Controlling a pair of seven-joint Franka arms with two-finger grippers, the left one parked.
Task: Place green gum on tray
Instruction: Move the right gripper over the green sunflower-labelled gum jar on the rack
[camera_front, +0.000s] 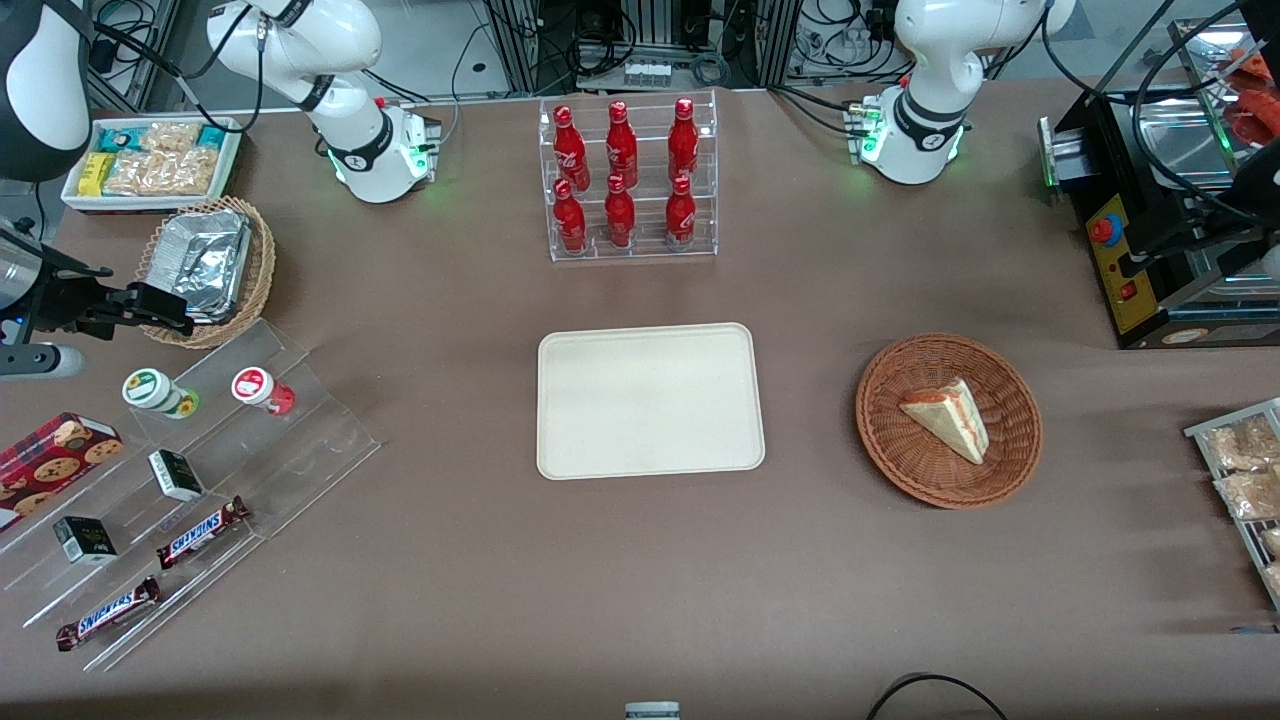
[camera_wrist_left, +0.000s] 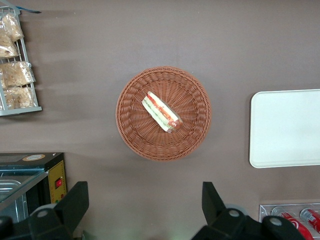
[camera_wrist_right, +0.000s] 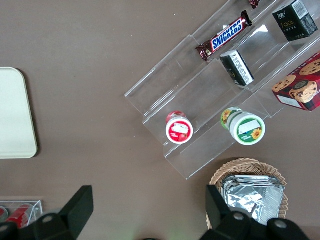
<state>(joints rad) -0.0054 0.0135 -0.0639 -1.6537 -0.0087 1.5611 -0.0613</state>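
The green gum (camera_front: 158, 392) is a small bottle with a white-and-green lid. It stands on the top step of a clear stepped stand (camera_front: 300, 440), beside the red-lidded gum (camera_front: 262, 389). In the right wrist view the green gum (camera_wrist_right: 245, 127) and the red gum (camera_wrist_right: 179, 129) stand side by side. The cream tray (camera_front: 650, 400) lies bare at the table's middle; its edge shows in the right wrist view (camera_wrist_right: 15, 112). My right gripper (camera_front: 165, 308) hangs open and empty above the table, a little farther from the front camera than the green gum; in its wrist view the gripper (camera_wrist_right: 148, 200) has its jaws wide apart.
A wicker basket of foil packets (camera_front: 205, 265) sits under the gripper. A white bin of snacks (camera_front: 150, 160) stands farther back. Snickers bars (camera_front: 200, 532), small black boxes (camera_front: 175, 474) and a cookie box (camera_front: 55, 452) lie on the stand. A cola rack (camera_front: 628, 180) and a sandwich basket (camera_front: 948, 420) flank the tray.
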